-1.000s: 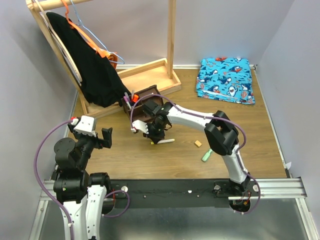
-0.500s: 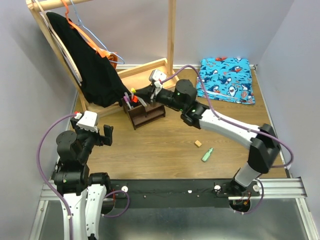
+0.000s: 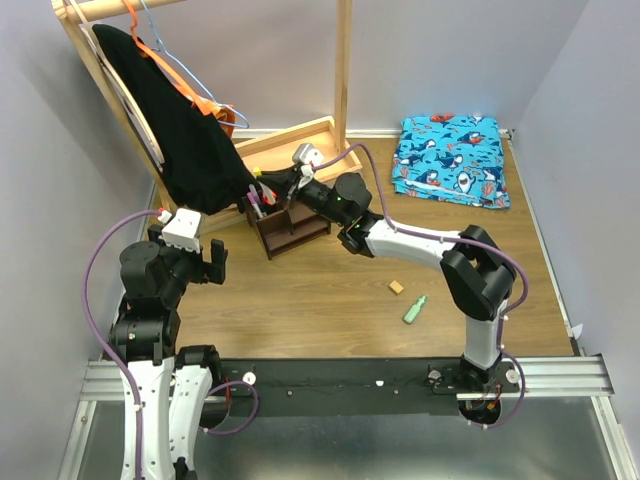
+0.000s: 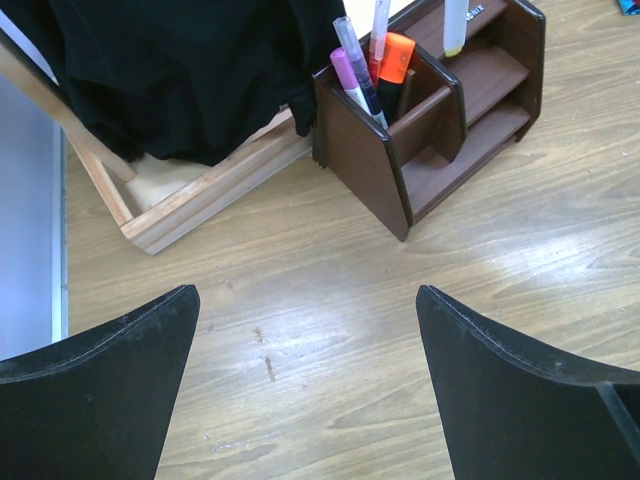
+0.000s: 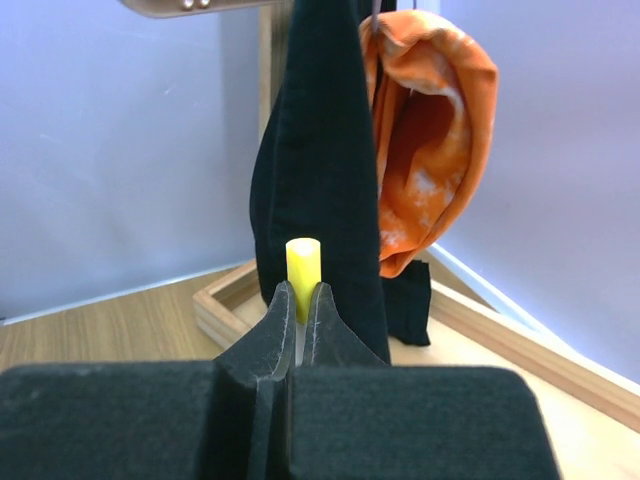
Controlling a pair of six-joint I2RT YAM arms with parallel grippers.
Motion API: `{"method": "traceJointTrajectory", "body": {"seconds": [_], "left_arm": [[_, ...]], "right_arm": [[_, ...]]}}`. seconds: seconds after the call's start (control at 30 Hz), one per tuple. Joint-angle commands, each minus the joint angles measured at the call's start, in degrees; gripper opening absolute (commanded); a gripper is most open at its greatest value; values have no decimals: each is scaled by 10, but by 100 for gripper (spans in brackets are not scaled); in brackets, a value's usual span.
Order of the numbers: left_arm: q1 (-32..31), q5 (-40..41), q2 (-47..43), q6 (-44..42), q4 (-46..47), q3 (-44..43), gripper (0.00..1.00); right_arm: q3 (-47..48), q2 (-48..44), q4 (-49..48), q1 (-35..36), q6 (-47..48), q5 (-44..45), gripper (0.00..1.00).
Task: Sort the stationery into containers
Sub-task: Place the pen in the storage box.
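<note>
The dark brown organiser stands in front of the rack base. Its left compartment holds a purple-grey pen, a pink-white pen and an orange-black marker. My right gripper is above the organiser's back, shut on the yellow-white pen. The pen's yellow end sticks out past the fingers. A tan eraser and a mint-green highlighter lie on the table to the right. My left gripper hovers open and empty over bare wood, left of the organiser.
A pale wooden rack frame with a hanging black garment and an orange hanger stands right behind the organiser. An orange cloth hangs beside the garment. A folded blue shark-print cloth lies at the back right.
My right arm has lifted the yellow-white pen off the table in front of the organiser and carried it back over the organiser. The left arm has shifted slightly.
</note>
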State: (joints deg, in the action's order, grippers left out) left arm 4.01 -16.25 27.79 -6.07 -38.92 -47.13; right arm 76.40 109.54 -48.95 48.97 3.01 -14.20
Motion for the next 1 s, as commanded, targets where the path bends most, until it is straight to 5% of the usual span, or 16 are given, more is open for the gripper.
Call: {"method": "traceJointTrajectory", "body": {"seconds": [0.0,0.97], "left_arm": [[0,16,9,6,13,-6,99],[0,31,36,-4,16,-12,99]], "right_arm": [[23,30,-54,-12,-18,6,1],[39,121,-48,-25,-42,-13,1]]}}
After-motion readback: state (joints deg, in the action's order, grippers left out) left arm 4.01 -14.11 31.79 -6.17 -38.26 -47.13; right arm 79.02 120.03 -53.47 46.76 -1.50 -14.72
